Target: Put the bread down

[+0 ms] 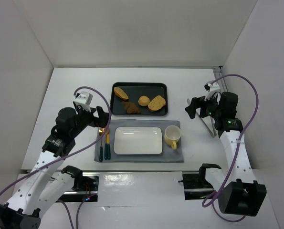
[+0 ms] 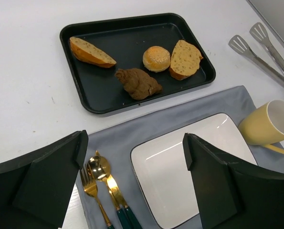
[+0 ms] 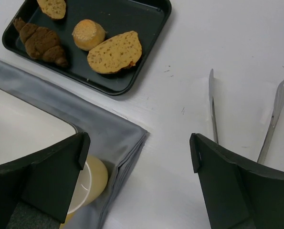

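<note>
Both our grippers are spread wide with nothing in them. The left gripper (image 2: 134,148) hangs over the grey mat (image 2: 132,129), and the right gripper (image 3: 139,145) is over the mat's corner and the white table (image 3: 204,47) (plain white walls (image 1: 132,28) box it in). The bread (image 2: 91,52) lies in the far-left corner of the black tray (image 2: 132,43). Count: four baked pieces in the tray, one white plate (image 2: 170,176), one yellow mug (image 2: 270,124), one fork (image 2: 89,186), one spoon (image 2: 98,167), one pair of tongs (image 2: 266,52).

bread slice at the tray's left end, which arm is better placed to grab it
Probably left: the left claw, open, hovers beside the tray near the bread slice. The right claw is beyond the tray's other side, over the tongs.
</note>
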